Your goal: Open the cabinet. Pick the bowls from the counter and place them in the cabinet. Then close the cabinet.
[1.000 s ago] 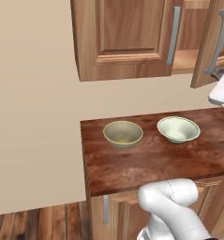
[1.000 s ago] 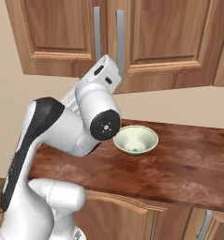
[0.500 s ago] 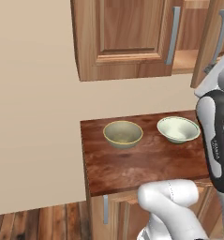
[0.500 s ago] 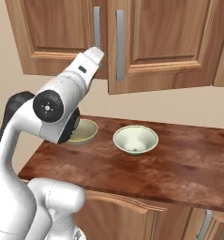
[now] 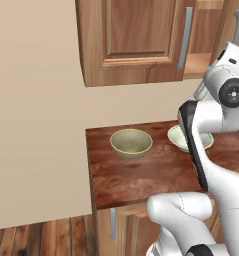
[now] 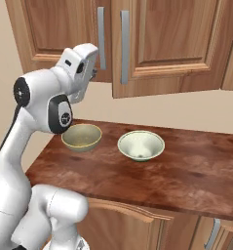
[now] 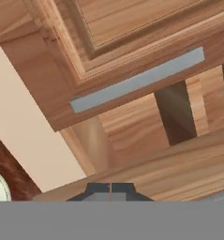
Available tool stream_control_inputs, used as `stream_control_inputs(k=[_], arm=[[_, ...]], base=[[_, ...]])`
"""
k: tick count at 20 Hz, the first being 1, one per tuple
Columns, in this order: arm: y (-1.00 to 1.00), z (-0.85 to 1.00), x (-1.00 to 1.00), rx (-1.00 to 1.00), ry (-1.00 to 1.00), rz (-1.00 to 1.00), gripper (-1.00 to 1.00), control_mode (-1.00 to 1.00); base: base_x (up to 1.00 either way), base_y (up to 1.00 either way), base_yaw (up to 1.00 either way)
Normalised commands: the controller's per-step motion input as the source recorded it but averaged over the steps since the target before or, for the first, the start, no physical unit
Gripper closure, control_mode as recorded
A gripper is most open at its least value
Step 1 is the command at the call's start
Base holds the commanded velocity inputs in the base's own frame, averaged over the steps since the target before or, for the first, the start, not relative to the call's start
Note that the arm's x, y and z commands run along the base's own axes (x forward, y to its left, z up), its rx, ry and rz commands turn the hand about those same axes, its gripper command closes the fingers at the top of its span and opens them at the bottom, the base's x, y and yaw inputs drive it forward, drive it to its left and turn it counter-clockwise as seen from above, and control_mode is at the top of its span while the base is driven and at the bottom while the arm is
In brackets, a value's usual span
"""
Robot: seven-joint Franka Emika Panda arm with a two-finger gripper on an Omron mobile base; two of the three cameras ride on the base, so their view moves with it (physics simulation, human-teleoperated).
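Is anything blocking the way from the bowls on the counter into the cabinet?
Yes, the doors. The cabinet's left door is shut, and the right door is only partly swung out, leaving a narrow gap to the shelf. Both bowls, olive and pale, sit below on the counter.

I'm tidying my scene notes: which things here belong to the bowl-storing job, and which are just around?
Job:
wall cabinet, right door ajar
tan bowl
pale bowl
counter
hand, shut

Around:
base cabinet
wood floor
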Motion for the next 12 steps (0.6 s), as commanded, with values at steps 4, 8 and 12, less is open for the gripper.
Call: stream_control_inputs(k=[4,8,12], arm=[[0.0,0.0,0.37,-0.13,0.05,-0.23,1.0,-1.0],[0.0,0.0,0.32,-0.11,0.03,-0.23,1.0,-1.0],[0.0,0.0,0.32,-0.1,0.04,-0.22,1.0,-1.0]], base=[[0.0,0.0,0.0],[0.0,0.0,0.0],[0.0,0.0,0.0]])
